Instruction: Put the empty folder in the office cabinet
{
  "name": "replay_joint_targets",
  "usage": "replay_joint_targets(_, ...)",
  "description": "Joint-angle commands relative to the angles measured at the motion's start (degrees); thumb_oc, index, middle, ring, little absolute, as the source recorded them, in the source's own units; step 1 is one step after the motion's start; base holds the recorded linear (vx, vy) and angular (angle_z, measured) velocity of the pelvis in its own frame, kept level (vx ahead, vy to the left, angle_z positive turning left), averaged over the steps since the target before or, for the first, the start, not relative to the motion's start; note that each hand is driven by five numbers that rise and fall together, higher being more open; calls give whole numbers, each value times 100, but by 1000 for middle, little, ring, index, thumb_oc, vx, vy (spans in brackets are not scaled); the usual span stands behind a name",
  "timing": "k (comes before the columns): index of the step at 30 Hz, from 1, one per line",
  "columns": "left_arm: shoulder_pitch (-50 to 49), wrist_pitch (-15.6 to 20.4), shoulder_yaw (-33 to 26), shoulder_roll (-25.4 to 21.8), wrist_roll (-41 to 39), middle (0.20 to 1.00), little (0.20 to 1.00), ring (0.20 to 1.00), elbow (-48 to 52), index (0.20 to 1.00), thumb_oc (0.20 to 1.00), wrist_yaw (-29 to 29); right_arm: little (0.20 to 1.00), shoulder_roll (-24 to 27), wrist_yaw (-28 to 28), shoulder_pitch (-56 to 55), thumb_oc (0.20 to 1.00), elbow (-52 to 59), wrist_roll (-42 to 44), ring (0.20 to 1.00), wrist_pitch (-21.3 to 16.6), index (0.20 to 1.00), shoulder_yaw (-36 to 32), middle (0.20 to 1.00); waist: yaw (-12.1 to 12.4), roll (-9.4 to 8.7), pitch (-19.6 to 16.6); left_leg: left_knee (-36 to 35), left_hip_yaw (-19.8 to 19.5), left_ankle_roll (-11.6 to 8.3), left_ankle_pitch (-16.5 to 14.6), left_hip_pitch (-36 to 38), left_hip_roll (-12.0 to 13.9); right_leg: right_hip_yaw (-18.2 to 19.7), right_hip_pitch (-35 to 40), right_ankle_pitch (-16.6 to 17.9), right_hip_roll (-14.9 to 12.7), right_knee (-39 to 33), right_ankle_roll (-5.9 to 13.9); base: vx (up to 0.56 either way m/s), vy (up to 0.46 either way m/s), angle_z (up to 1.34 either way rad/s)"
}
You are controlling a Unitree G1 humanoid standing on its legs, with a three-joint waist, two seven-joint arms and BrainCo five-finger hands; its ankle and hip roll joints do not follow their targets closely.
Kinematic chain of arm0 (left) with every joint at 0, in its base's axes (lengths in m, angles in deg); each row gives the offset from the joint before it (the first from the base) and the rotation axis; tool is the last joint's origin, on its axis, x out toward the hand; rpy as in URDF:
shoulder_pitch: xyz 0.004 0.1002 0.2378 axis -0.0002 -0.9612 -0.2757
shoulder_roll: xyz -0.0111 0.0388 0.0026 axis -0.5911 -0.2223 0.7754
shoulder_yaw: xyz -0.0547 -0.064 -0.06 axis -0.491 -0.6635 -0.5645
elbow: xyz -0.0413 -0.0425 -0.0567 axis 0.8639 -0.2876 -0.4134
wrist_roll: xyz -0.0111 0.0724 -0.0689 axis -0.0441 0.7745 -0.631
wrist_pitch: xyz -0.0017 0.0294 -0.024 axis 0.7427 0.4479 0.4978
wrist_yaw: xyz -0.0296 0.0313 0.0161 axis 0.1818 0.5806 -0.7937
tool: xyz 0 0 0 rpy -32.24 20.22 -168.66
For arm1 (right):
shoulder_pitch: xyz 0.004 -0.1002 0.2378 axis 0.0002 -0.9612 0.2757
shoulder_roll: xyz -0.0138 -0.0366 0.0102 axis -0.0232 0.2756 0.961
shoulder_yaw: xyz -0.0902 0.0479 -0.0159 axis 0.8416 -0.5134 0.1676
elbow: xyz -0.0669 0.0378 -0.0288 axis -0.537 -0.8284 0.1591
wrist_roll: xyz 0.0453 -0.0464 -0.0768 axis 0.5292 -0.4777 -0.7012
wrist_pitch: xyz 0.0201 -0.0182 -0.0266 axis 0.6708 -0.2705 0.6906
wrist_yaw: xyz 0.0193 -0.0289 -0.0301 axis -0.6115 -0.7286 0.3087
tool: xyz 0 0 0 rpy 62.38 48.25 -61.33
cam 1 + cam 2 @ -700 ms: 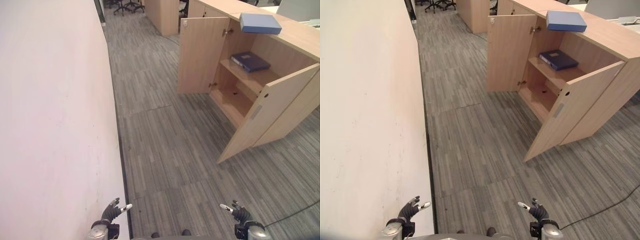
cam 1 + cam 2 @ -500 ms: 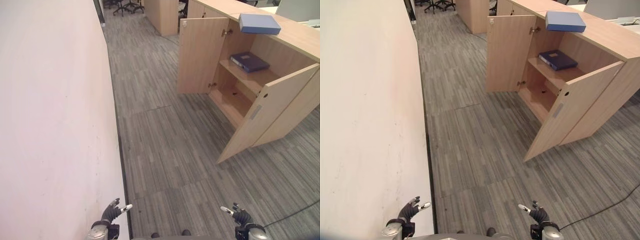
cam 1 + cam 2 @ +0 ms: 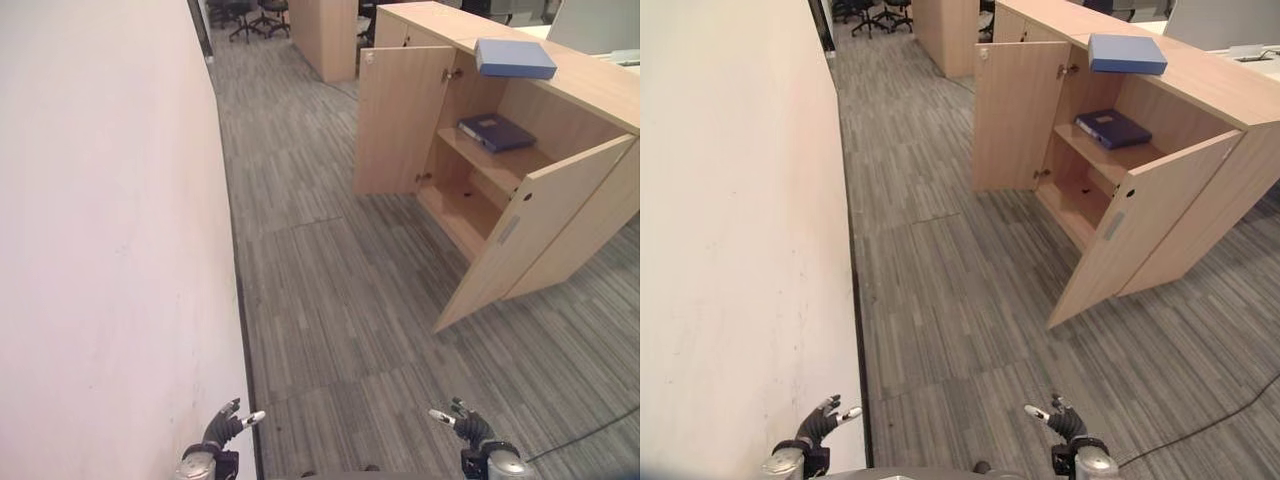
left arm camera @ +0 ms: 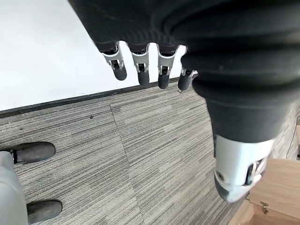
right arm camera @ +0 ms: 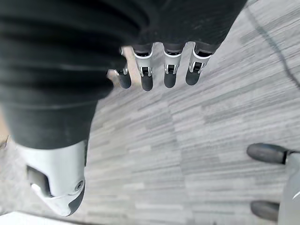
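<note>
Apparently both hands were empty. The left hand (image 3: 222,432) hung low beside the wall (image 3: 100,250), and the right hand (image 3: 465,425) hung low over the floor (image 3: 330,280); the fingers (image 4: 140,70) of each were relaxed and spread, holding nothing.

The folder (image 3: 515,57), a light blue flat one, lay on top of the cabinet (image 3: 590,75), near its front edge and well apart from the robot. I judged it light, stiff and a little smooth, so it should be taken at the edge nearest the front, thumb on one side and fingers on the other.

Both doors (image 3: 400,120) stood open. A dark folder (image 3: 497,131) already lay on the upper shelf (image 3: 500,165), leaving some free room beside it. The nearer door (image 3: 525,235) stood out toward the robot and could hinder the reach.
</note>
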Motion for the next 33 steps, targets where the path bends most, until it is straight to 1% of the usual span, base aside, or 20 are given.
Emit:
replay_joint_targets(1, 273, 232, 59, -200, -20, 1000, 1000, 1000, -63, 1000, 1000, -10, 1000, 47, 68, 145, 1000, 399, -254, 1000, -226, 1000, 134, 1000, 74, -175, -2, 15, -98, -500, -144, -11, 444, -9, 46, -1, -821, 58, 784, -21, -36, 0)
replay_joint_targets(6, 273, 228, 60, -165, 6, 1000, 1000, 1000, -76, 1000, 1000, -13, 1000, 92, 83, 133, 1000, 585, -426, 1000, -239, 1000, 242, 1000, 83, -158, 14, 15, -137, -526, -112, -37, 479, -44, 46, -35, -781, 70, 752, -5, -36, 4)
replay_joint_targets(14, 290, 190, 44, -138, -38, 1000, 1000, 1000, -160, 1000, 1000, -43, 1000, 127, 37, 123, 1000, 306, -448, 1000, -188, 1000, 158, 1000, 80, -111, 47, 15, -221, -571, -52, -88, 561, -94, 35, -112, -685, 112, 685, 8, -57, 6)
replay_joint_targets(20, 354, 160, 6, -144, -138, 1000, 1000, 1000, -252, 1000, 1000, -63, 1000, 168, -2, 151, 1000, -51, -327, 1000, -147, 1000, 21, 1000, 57, -78, 94, 26, -282, -599, -6, -61, 681, -43, -13, -240, -554, 261, 574, 18, -81, 1)
replay_joint_targets(23, 408, 153, 16, -155, -215, 1000, 1000, 1000, -244, 1000, 1000, -65, 1000, 204, -15, 152, 1000, -100, -285, 1000, -150, 1000, -20, 1000, 48, -62, 163, 180, -281, -635, 18, -150, 753, -44, -78, -332, -494, 403, 497, -18, -82, 6)
replay_joint_targets(24, 531, 157, 69, -174, -304, 1000, 1000, 1000, -182, 1000, 1000, -83, 1000, 238, -55, 168, 1000, -89, -207, 1000, -174, 1000, -95, 1000, 19, -101, 292, 540, -241, -734, 67, -469, 825, -99, -159, -394, -511, 555, 443, -79, -84, 9)
replay_joint_targets(25, 536, 156, 70, -175, -305, 1000, 1000, 1000, -183, 1000, 1000, -83, 1000, 237, -54, 172, 1000, -91, -207, 1000, -174, 1000, -98, 1000, 11, -103, 285, 568, -253, -735, 57, -499, 824, -109, -175, -398, -513, 565, 442, -89, -88, 20)
replay_joint_targets(26, 577, 160, 82, -179, -331, 1000, 1000, 1000, -156, 1000, 1000, -86, 1000, 248, -60, 179, 1000, -89, -192, 1000, -180, 1000, -123, 1000, -11, -122, 318, 846, -185, -788, 48, -689, 853, -158, -211, -439, -523, 625, 411, -36, -105, 29)
replay_joint_targets(27, 615, 161, 100, -171, -381, 1000, 1000, 1000, -125, 1000, 1000, -72, 1000, 275, -60, 163, 1000, -98, -179, 1000, -183, 1000, -167, 1000, -62, -180, 413, 1556, -26, -896, 163, -1042, 890, -215, -209, -480, -556, 705, 341, -25, -140, 35)
replay_joint_targets(29, 639, 150, 111, -149, -379, 1000, 1000, 1000, -110, 1000, 1000, -86, 1000, 289, -75, 168, 1000, -104, -191, 1000, -164, 1000, -195, 1000, -90, -239, 511, 2341, 67, -911, 552, -1520, 994, -246, -161, -510, -596, 765, 270, 15, -102, 44)
replay_joint_targets(30, 641, 149, 111, -150, -379, 1000, 1000, 1000, -110, 1000, 1000, -86, 1000, 288, -76, 169, 1000, -103, -192, 1000, -163, 1000, -197, 1000, -97, -234, 506, 2368, 54, -915, 544, -1547, 999, -254, -172, -511, -590, 769, 267, 94, -55, 27)
replay_joint_targets(31, 643, 142, 105, -140, -364, 1000, 1000, 1000, -142, 1000, 1000, -77, 1000, 301, -75, 152, 1000, -117, -187, 1000, -147, 1000, -225, 1000, -76, -267, 521, 2498, 275, -852, 732, -1901, 1105, -238, -90, -606, -622, 788, 241, 78, -26, 7)
replay_joint_targets(32, 642, 142, 106, -140, -364, 1000, 1000, 1000, -142, 1000, 1000, -77, 1000, 301, -75, 152, 1000, -117, -187, 1000, -147, 1000, -225, 1000, -76, -266, 520, 2500, 275, -852, 730, -1904, 1106, -238, -92, -607, -622, 789, 241, 221, 0, 12)
replay_joint_targets(33, 594, 125, 123, -151, -337, 1000, 1000, 1000, -120, 1000, 1000, -60, 1000, 313, -73, 141, 1000, -135, -201, 1000, -117, 1000, -234, 1000, 22, -279, 493, 2106, 395, -772, 675, -2085, 1104, -190, 16, -714, -669, 795, 265, 140, 26, 15)
